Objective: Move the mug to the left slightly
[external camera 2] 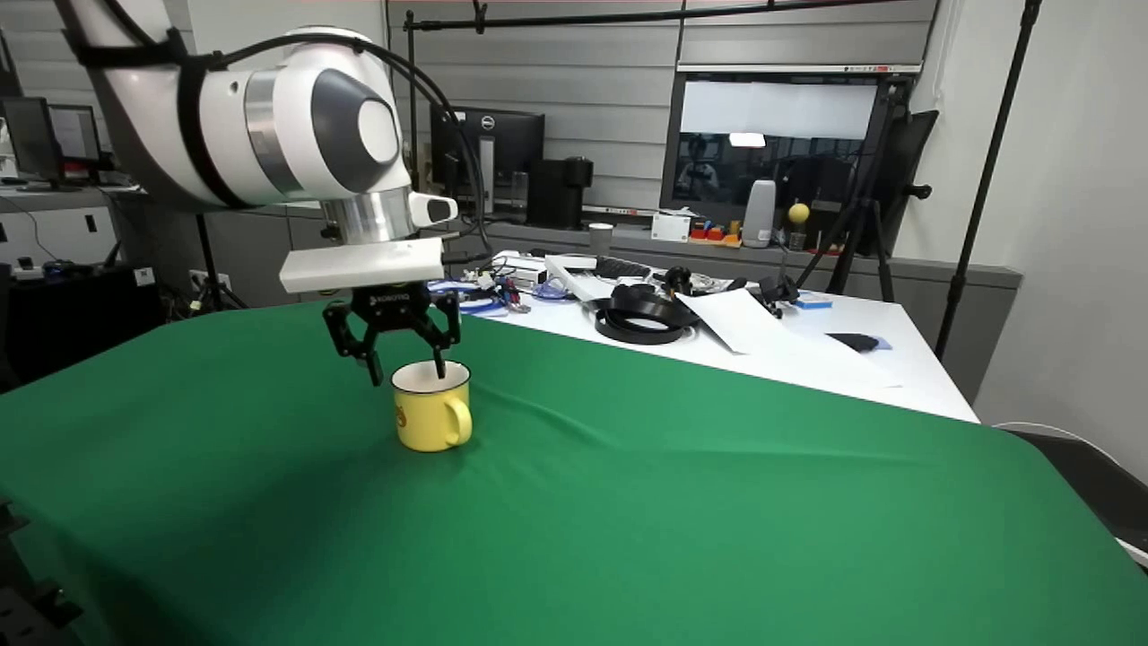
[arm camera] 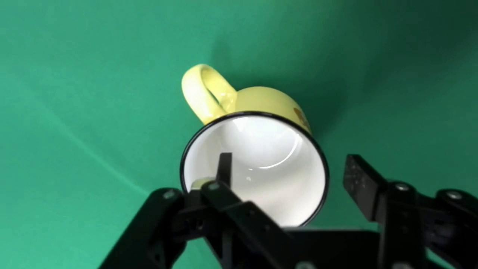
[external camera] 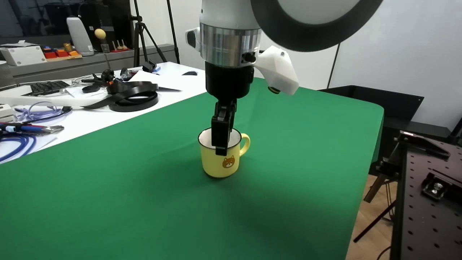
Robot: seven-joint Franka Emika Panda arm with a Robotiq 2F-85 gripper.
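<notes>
The pale-yellow mug stands upright on the green cloth in both exterior views (external camera: 213,162) (external camera 2: 426,422). It has a dark rim, a white interior and a bear mark on its side. In the wrist view the mug (arm camera: 261,99) has its handle at upper left. My gripper (external camera 2: 408,377) is open and points down at the mug's rim. In the wrist view my gripper (arm camera: 289,156) has its left finger over the mug's opening and its right finger outside the rim. In an exterior view the near finger of the gripper (external camera: 221,139) covers part of the rim. No grip on the mug shows.
The green cloth (external camera: 119,202) covers the table around the mug. A white table (external camera 2: 807,359) beside it carries black straps (external camera 2: 641,314), cables, tools and paper. A black perforated plate (external camera: 429,216) stands past the cloth's edge in an exterior view.
</notes>
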